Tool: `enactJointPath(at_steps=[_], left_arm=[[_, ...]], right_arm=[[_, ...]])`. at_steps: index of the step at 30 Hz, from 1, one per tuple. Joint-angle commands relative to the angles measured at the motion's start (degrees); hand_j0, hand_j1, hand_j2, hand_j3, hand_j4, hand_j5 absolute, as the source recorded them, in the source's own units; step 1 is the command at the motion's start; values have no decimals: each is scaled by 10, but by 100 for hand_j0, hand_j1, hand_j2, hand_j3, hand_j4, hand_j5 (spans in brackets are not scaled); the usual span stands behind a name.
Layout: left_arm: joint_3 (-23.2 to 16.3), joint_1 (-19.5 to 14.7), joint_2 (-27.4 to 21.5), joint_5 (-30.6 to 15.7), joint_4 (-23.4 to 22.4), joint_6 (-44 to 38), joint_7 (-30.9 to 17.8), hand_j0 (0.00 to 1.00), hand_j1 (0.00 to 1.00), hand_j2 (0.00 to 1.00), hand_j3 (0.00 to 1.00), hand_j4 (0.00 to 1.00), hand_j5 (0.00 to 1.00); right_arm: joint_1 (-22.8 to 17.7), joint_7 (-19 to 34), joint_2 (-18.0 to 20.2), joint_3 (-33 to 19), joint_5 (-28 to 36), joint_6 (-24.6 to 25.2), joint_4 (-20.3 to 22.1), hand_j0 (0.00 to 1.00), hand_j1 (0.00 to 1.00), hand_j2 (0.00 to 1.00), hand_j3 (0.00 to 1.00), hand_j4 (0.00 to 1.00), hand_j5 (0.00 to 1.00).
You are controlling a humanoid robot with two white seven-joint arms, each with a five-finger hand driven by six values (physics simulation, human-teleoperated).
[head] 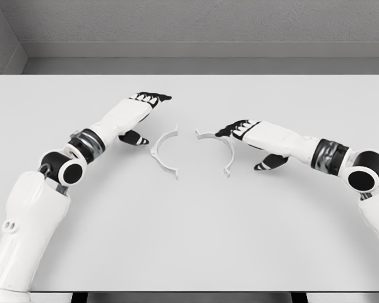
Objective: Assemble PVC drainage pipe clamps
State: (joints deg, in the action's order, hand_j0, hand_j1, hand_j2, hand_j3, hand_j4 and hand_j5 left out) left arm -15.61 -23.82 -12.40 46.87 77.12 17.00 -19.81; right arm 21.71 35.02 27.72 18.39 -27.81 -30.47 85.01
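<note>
Clamp halves are both flat on the white table [189, 240], near its middle, lying as two arcs with their hollow sides facing each other and a gap between the tips, so not joined. Left clamp half [163, 153] curves from its upper tip near the table centre down to a small flange at the lower end. Right clamp half [220, 149] runs from its upper-left tip across and down to its lower flange. Left hand [142, 112] sits up and to the left of its arc, fingers stretched out flat and pointing right, across the table, thumb [134, 138] hanging low just beside the arc's outer curve; it grips nothing, and I can't tell if the thumb touches the plastic. Right hand [251, 134] lies just right of the other arc, fingertips [230, 130] at the top of its curve, touching or nearly so, contact unclear. Fingers are extended, thumb spread down to the right, nothing grasped. Both forearms angle in from the lower corners.
</note>
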Motion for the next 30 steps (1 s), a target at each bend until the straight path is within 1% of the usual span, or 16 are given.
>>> enactJointPath(at_steps=[1, 6, 10, 11, 13, 30], left_arm=[[-5, 0, 1, -2, -8, -5, 0, 100, 100, 100, 100, 100, 100], [-12, -8, 13, -2, -12, -6, 0, 100, 100, 100, 100, 100, 100], [-17, -15, 22, -2, -22, -7, 0, 100, 100, 100, 100, 100, 100], [-17, -16, 23, -2, -23, -7, 0, 100, 100, 100, 100, 100, 100], [-19, -16, 23, -2, -24, -7, 0, 100, 100, 100, 100, 100, 100], [-25, -16, 31, -2, -19, -6, 0, 100, 100, 100, 100, 100, 100]], right_arm=[[0, 0, 1, 1, 4, 2, 12, 100, 100, 100, 100, 100, 100], [2, 0, -5, 8, 3, 2, 12, 100, 100, 100, 100, 100, 100], [4, 0, -7, 24, 3, 3, 13, 100, 100, 100, 100, 100, 100], [4, 0, -7, 25, 3, 4, 19, 100, 100, 100, 100, 100, 100], [4, 0, -18, 31, 3, 5, 26, 100, 100, 100, 100, 100, 100], [8, 0, -36, 39, -6, 9, 24, 100, 100, 100, 100, 100, 100]])
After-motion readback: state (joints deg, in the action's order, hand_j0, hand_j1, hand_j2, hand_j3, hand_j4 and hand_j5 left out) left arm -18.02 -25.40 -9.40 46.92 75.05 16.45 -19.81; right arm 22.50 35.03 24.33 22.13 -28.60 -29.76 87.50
